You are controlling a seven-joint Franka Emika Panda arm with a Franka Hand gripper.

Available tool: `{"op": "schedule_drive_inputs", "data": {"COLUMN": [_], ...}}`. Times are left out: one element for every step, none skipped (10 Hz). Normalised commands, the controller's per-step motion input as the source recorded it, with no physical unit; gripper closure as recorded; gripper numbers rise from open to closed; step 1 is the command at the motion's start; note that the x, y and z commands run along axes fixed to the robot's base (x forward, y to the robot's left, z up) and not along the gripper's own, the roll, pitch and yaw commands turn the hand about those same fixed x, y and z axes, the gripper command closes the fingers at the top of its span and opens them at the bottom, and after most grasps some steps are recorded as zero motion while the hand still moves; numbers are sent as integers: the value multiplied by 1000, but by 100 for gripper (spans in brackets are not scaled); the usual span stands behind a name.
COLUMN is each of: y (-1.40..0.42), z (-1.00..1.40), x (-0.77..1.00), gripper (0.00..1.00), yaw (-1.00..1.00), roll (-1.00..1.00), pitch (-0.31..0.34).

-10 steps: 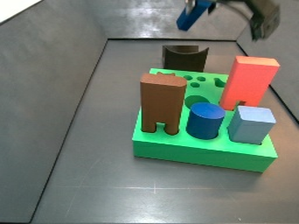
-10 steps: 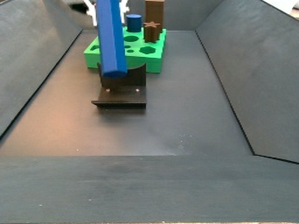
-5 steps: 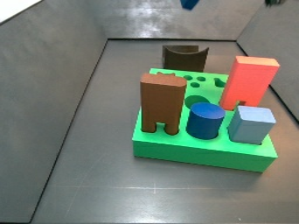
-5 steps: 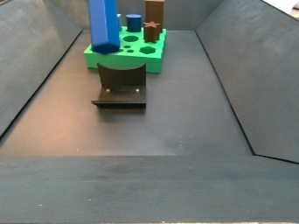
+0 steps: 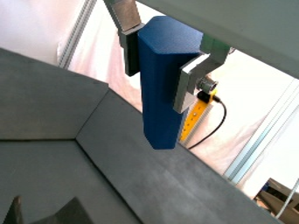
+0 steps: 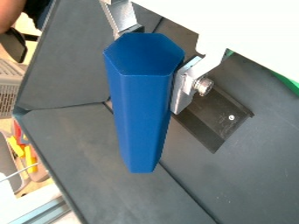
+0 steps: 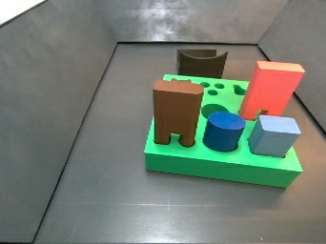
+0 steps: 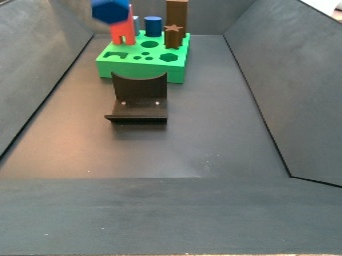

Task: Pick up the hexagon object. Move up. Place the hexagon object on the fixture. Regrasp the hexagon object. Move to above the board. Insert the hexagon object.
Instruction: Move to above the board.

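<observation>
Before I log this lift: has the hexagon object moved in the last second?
Yes. The hexagon object, shut in the gripper, has risen well above the fixture toward the frame's top.

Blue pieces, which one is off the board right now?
The hexagon object, clamped in the gripper high above the floor. The short blue cylinder and light blue cube sit on the green board.
</observation>
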Motion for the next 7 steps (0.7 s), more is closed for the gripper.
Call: {"op": "schedule_drive_inputs", "data": {"y": [-1000, -1000, -1000, -1000, -1000, -1000, -1000], "z": [194, 201, 205, 189, 196, 198, 193], "x": [-710, -727, -759, -786, -788, -799, -824], "gripper": [100, 100, 100, 100, 100, 100, 100], "yaw": [-98, -104, -107, -113, -121, -128, -135], "roll": [-1000, -1000, -1000, -1000, -1000, -1000, -1000], "pitch": [-68, -90, -105, -120, -120, -119, -114]}}
